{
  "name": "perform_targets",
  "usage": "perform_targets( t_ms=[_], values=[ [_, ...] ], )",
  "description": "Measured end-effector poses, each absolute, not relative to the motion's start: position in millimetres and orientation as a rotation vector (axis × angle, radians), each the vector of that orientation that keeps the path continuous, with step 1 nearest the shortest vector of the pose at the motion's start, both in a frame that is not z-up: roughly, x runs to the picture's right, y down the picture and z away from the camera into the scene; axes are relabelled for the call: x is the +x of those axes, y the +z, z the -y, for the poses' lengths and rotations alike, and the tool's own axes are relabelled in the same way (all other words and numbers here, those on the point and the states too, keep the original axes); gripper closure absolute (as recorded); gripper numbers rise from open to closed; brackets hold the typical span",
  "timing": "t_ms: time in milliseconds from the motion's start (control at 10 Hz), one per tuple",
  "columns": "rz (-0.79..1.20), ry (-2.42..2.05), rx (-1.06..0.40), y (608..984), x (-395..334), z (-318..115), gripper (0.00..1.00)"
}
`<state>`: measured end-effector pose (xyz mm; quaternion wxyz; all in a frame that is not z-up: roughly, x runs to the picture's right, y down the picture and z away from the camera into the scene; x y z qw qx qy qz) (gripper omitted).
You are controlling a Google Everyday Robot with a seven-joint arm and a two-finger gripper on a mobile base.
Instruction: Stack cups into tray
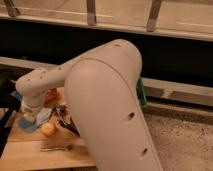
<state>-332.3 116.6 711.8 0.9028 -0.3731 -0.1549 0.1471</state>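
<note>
Wood tabletop (pixel 25 159) in the near left corner, pale planks. The cream-shelled arm (pixel 107 100) blocks the middle of the view and most of the table.

- Fork (pixel 55 147) lies flat on the wood, in front of the jaws and nearest the camera.
- Round yellow fruit (pixel 48 129) sits on the table just in front of the jaws, a bit to the right as seen.
- Dark utensils (pixel 67 125) lie right of the jaws, against the arm's edge.
- Gripper (pixel 31 113) is well above the left side of the table, under the wrist. Jaws are pressed together. The light-blue cup is pinched between them.
- Light-blue cup (pixel 25 123) is held in the jaws, lifted off the table. Interior not visible.
- Whitish object (pixel 43 115) is just right of the jaws. Can't tell if it's a cup or gripper hardware.
- Orange-red bowl (pixel 50 95) is behind the jaws, partly hidden by the wrist; contents not visible.
- Green tray (pixel 141 94) is well apart from the jaws, far right. Only a sliver of rim shows past the arm, contents hidden.

Room: speckled grey floor (pixel 185 135) right of the table. Beyond it a pale ledge (pixel 175 90), a dark wall (pixel 175 55), then a railing (pixel 91 12) with metal posts along the top.
</note>
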Motion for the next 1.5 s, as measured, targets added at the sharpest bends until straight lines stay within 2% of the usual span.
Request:
perform_targets(
  t_ms=[200,800,1500],
  values=[
    [0.26,0.357,-0.756,718,-282,-91,1.0],
    [0.059,0.576,-0.704,713,-119,-53,1.0],
    [0.048,0.622,-0.697,718,-110,-52,1.0]
  ],
)
